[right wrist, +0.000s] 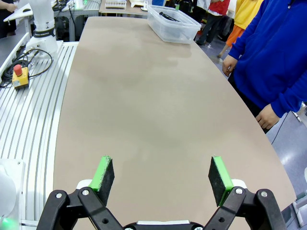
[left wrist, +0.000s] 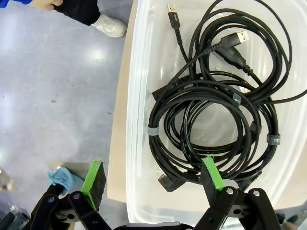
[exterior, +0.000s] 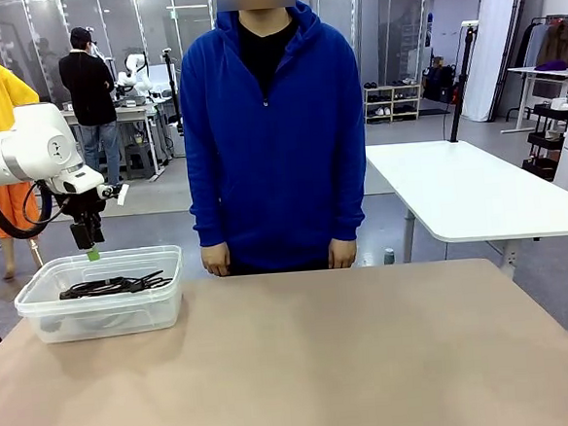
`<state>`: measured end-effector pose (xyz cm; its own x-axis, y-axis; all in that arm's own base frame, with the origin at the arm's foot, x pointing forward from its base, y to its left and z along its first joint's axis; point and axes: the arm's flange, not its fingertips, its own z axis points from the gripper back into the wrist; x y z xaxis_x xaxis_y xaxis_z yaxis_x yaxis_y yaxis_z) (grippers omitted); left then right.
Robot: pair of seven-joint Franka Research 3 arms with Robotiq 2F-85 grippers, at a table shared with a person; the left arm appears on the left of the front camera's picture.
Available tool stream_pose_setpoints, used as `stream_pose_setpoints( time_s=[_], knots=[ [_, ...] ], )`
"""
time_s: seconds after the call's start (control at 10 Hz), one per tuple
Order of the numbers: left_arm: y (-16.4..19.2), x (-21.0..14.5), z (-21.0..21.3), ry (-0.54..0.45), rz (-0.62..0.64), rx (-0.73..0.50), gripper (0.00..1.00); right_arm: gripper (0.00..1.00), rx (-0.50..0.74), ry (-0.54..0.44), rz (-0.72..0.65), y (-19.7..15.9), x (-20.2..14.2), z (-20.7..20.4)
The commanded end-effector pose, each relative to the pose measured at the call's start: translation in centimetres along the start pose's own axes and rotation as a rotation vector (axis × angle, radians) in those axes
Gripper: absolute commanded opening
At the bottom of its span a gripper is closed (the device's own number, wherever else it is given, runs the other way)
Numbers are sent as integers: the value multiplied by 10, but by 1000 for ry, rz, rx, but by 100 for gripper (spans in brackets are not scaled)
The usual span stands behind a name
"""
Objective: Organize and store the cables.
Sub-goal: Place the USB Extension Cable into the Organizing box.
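1. Hovering over the far rim of a clear plastic bin [exterior: 100, 294], the left pincer [exterior: 90, 248] is pointing down in the front view; the cables [exterior: 114, 284] are lying coiled inside the bin at the tabletop's [exterior: 305, 368] left edge. A person in a blue hoodie [exterior: 273, 126] is standing at the far side, hands hanging.
2. Looking down from the left wrist, the left pincer [left wrist: 153, 175] is standing apart and empty, one pad outside the bin wall [left wrist: 136, 120], one above the cables [left wrist: 216, 115], which are bundled with plug ends showing.
3. Facing along the bare tabletop [right wrist: 153, 110], the right pincer [right wrist: 163, 173] is spread apart, gripping nothing; the bin [right wrist: 173, 23] is sitting far off.
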<state>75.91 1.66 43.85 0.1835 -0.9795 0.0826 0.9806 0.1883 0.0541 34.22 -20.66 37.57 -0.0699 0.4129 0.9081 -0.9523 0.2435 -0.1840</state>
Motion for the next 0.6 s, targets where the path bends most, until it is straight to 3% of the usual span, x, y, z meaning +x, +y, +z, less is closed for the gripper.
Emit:
stream_pose_setpoints(
  time_s=[0.0,0.5],
  knots=[
    [0,-1,0,12,-7,5,100,100,-9,6,-12,-1,3,-1],
    [0,-1,0,12,-7,5,100,100,-9,6,-12,-1,3,-1]
  ],
)
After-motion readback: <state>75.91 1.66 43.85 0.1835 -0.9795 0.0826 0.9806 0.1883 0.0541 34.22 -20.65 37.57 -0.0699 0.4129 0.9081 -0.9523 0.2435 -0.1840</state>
